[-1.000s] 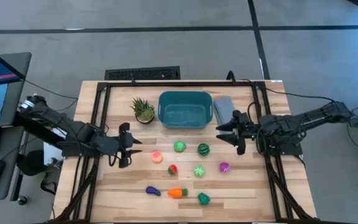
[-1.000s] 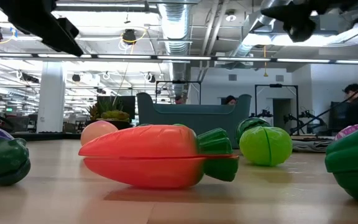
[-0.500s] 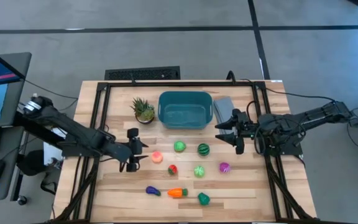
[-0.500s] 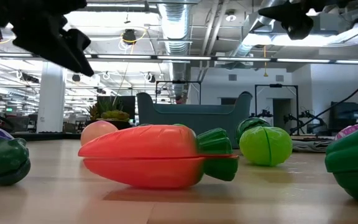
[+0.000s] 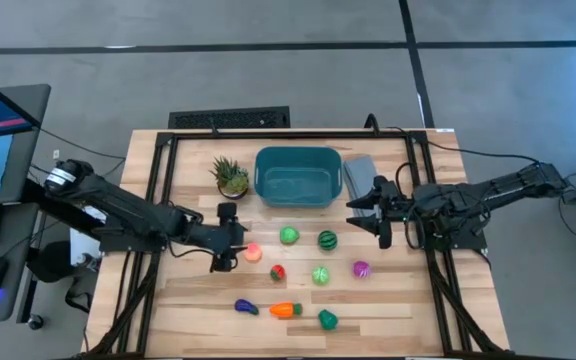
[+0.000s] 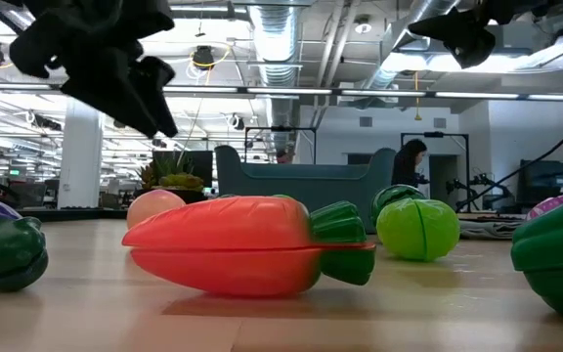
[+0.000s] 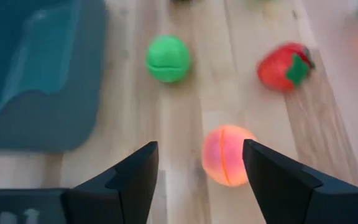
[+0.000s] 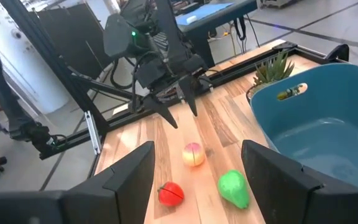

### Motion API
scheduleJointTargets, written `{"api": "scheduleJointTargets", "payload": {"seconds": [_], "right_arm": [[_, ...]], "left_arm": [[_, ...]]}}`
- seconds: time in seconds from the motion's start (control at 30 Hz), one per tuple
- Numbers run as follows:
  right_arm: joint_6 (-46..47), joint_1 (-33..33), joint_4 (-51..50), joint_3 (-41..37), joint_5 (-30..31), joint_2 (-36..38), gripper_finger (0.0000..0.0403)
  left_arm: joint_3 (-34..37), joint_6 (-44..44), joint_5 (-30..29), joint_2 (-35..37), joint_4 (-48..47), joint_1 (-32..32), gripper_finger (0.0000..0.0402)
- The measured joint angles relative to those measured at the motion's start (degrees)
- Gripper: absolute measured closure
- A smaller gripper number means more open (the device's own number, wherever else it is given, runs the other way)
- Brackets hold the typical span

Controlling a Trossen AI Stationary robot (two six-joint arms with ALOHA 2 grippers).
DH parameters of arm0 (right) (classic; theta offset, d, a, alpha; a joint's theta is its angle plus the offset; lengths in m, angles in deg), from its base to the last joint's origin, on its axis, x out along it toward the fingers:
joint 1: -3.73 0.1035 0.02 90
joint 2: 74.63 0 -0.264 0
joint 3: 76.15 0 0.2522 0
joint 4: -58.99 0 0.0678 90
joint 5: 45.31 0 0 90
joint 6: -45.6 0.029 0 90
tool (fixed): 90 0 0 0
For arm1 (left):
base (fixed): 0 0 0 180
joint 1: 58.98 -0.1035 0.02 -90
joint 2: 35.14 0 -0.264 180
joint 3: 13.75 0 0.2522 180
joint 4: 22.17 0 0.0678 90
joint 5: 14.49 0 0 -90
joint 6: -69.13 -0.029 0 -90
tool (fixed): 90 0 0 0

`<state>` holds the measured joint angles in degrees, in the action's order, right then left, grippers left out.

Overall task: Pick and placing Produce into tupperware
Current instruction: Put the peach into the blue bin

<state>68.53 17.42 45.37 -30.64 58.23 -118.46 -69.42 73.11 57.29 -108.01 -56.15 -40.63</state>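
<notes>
Left claw point(image 5: 230, 250): we see it spread apart, just beside the peach point(image 5: 252, 252), lined up to grasp it.
Right claw point(image 5: 376, 218): released, empty, waiting near the tub point(image 5: 298, 176).
Peach: on the table, near the tub's front.

left claw point(image 5: 236, 246) | moved right, reaching the pink peach point(image 5: 253, 252) | fingers spread wider
</notes>
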Motion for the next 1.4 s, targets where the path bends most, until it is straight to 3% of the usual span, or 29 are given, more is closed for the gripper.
{"api": "scheduleJointTargets", "payload": {"seconds": [0.17, 0.5, 0.8, 1.4], "right_arm": [[0.01, 0.0, 0.04, 0.0, 0.0, 0.0, 0.0138], [0.63, 0.15, 0.02, 0.0, 0.0, 0.0, 0.0138], [0.64, 0.15, -0.13, 0.0, 0.0, 0.02, 0.0138], [0.64, 0.15, -1.48, 0.0, 0.0, -0.04, 0.0138]], "left_arm": [[-2.43, -1.83, 5.44, -5.14, -3.15, -2.32, 0.0164], [-4.99, -3.35, 10.47, -10.41, -3.49, -5.11, 0.0163], [-4.98, -3.01, 11.64, -10.87, -3.18, -6.72, 0.0163], [-5.29, 0.76, 17.54, -18.66, 1.96, -7.32, 0.0163]]}}
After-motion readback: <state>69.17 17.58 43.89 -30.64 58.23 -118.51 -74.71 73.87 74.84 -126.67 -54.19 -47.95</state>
